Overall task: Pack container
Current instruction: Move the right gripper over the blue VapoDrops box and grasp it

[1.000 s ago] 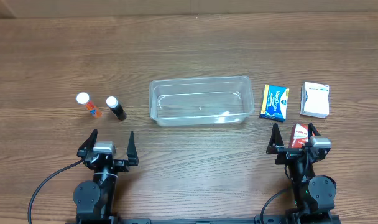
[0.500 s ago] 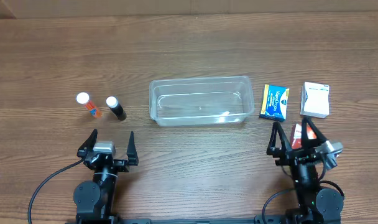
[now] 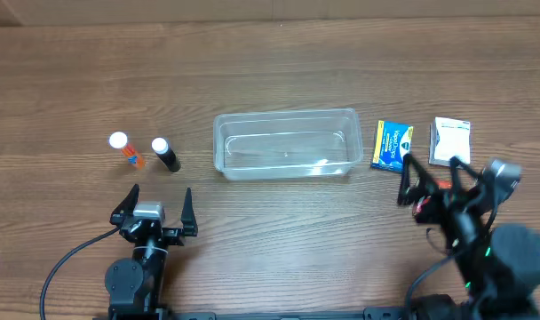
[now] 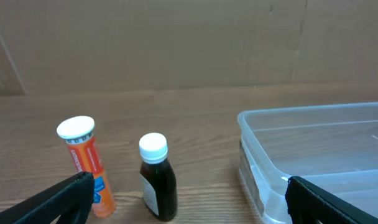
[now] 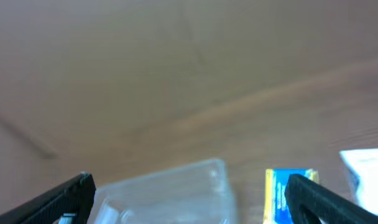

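Clear plastic container (image 3: 285, 145) lies empty, ahead-left of the right fingers (image 3: 430, 167), spread wide and holding nothing, as are the left fingers (image 3: 162, 192). Retreating step; the right gripper rises away from the red box (image 3: 421, 209).

Table (image 3: 270, 62): brown wood grain, smooth, low sheen. Container (image 3: 284, 115): clear plastic, glossy, w/ light glints on walls. Tube (image 4: 84, 163): orange, smooth printed skin, white plastic cap. Bottle (image 4: 158, 179): dark, glossy, white plastic cap, pale label. Blue box (image 3: 393, 146) & white box (image 3: 450, 142): printed card, looks matt. Left gripper (image 3: 160, 197): black, matt.
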`<state>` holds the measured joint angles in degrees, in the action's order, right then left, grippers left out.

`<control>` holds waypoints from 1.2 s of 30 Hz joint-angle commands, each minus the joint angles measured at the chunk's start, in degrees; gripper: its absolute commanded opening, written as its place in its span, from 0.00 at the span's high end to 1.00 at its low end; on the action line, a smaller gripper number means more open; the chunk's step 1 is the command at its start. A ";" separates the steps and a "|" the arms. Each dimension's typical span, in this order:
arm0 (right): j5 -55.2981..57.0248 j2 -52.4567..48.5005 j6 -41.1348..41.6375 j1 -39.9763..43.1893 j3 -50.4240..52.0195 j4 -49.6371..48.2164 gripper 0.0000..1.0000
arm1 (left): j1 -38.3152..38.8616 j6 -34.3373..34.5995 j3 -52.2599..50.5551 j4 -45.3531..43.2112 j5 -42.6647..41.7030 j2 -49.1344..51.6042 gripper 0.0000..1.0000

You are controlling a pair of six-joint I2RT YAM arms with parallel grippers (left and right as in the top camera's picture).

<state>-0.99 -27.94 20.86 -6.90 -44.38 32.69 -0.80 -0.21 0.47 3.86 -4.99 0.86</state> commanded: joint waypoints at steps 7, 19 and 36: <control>2.12 -37.94 -7.45 -0.31 -42.66 28.09 0.00 | -0.31 -1.07 -0.15 0.15 -0.42 -0.17 0.00; 0.87 -65.29 -2.62 9.90 -54.14 39.23 0.00 | -0.31 -1.09 -0.15 0.17 -0.42 -0.17 0.00; -3.02 -86.03 -10.29 9.49 -54.12 41.18 0.00 | -0.31 -1.09 -0.15 0.15 -0.42 -0.17 0.00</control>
<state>-0.27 -112.09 14.74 2.96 -97.25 73.60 -0.80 -0.21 0.47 3.88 -4.97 0.91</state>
